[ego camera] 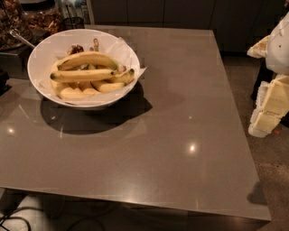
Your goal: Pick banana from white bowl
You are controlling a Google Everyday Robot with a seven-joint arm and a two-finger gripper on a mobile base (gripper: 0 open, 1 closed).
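Note:
The white bowl (pixel 43 52) stands at the far left of the grey table (pixel 180 113), lined with white paper. Across its middle lies the long, nearly straight yellow banana (pixel 81 75) with dark ends. A more strongly arched banana (pixel 88 58) lies just behind it, and shorter pale bananas (pixel 74 93) lie in front of it. My gripper (pixel 270 108), with cream-coloured parts, hangs at the right edge of the view, beyond the table's right edge and far from the bowl. It holds nothing that I can see.
Dark containers of food (pixel 27 22) with a metal spoon (pixel 20 38) stand behind the bowl at the far left. Dark cabinets (pixel 180 13) run along the back. Cables (pixel 18 216) lie on the floor below the table's front left corner.

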